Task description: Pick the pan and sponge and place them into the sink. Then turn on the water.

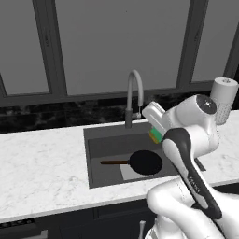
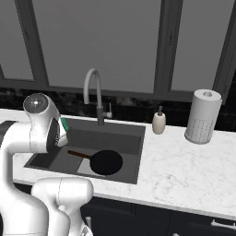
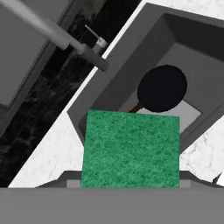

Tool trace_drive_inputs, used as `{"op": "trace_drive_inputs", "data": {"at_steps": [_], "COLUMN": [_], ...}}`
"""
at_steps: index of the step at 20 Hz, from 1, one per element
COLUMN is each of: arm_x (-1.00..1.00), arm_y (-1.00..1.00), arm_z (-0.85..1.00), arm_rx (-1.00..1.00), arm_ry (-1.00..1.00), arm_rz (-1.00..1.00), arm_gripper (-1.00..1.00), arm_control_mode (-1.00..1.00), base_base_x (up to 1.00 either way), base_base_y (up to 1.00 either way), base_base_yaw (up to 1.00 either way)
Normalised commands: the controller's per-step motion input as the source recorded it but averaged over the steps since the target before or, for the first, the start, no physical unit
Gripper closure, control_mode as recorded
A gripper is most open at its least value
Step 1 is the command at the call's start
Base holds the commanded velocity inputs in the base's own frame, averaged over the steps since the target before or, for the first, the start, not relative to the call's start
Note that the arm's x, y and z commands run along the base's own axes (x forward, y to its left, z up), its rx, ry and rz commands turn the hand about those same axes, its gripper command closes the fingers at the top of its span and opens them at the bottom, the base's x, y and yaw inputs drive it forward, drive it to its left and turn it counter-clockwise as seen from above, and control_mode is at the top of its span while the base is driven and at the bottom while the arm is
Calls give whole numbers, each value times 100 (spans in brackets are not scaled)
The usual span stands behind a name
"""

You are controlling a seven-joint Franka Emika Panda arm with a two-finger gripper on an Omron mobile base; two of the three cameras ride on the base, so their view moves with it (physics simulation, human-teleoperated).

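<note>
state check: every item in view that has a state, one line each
pan: lying flat in the sink, handle toward the basin's left.
sponge: held in the tool, above the sink.
tool: closed on the sponge.
sink: dry, holds the pan.
faucet: off, no water running.
paper towel roll: upright on the counter.
</note>
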Motion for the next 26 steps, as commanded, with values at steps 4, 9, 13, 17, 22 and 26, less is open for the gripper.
{"op": "trace_drive_inputs", "data": {"at_steps": [4, 9, 13, 17, 22, 26], "arm_x": [-28, -12, 9, 50, 67, 63], "arm_y": [-99, -99, -55, -15, -1, 0], "arm_z": [23, 0, -10, -26, -29, -39], "arm_rx": [12, 11, 15, 13, 14, 10], "arm_ry": [12, 2, 5, 19, 27, 28], "arm_rz": [-18, -13, 0, 1, 1, 0], "arm_gripper": [100, 100, 100, 100, 100, 100], "arm_control_mode": [-100, -100, -100, -100, -100, -100], "base_base_x": [0, 0, 0, 0, 0, 0], "base_base_y": [0, 0, 0, 0, 0, 0], "base_base_yaw": [0, 0, 0, 0, 0, 0]}}
